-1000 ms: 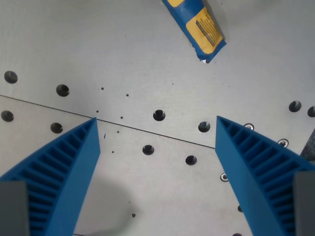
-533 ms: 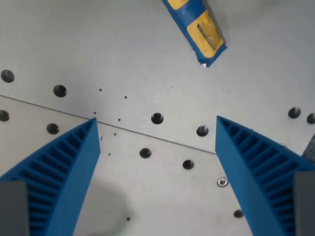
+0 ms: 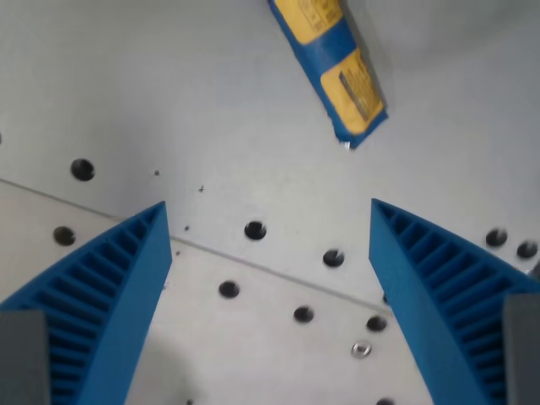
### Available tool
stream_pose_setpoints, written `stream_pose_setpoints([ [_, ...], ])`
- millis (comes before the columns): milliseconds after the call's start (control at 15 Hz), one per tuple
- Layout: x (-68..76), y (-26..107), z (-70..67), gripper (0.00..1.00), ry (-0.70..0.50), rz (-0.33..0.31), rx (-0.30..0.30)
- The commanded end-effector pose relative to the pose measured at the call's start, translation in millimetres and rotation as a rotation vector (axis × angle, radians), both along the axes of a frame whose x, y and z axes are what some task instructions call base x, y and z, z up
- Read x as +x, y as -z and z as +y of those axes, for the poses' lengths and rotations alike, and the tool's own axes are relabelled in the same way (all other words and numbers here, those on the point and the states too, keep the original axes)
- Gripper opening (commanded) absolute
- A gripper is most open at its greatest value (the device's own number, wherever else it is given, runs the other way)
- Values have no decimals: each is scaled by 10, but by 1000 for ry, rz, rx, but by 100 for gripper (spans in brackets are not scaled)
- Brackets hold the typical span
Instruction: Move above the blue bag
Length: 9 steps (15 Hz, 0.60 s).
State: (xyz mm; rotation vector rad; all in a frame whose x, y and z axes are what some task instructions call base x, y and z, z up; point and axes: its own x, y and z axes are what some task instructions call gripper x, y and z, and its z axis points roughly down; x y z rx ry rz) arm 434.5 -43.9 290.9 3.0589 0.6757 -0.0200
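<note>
The blue bag (image 3: 333,67) with yellow panels lies on the grey perforated table (image 3: 169,101) at the top of the wrist view, slanting from the top edge down to the right. Its upper end is cut off by the frame. My gripper (image 3: 268,211) is open and empty, with its two blue ribbed fingers (image 3: 93,295) in the lower corners. The bag lies above and slightly to the wrist view's right of the gap between the fingers, apart from both.
The table has rows of dark holes (image 3: 255,229) and a thin seam line (image 3: 253,266) running diagonally across. A small metal screw (image 3: 361,348) sits near the bottom at the wrist view's right.
The whole scene has shifted down and left in the view, so the camera has moved toward the bag. More of the bag now shows. The fingers stay open.
</note>
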Motion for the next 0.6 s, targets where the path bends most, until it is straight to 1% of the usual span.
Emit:
stream_pose_setpoints([
  [67, 94, 87, 5, 100, -187, -6, -32],
  [600, 321, 454, 14, 100, -332, 17, -54],
])
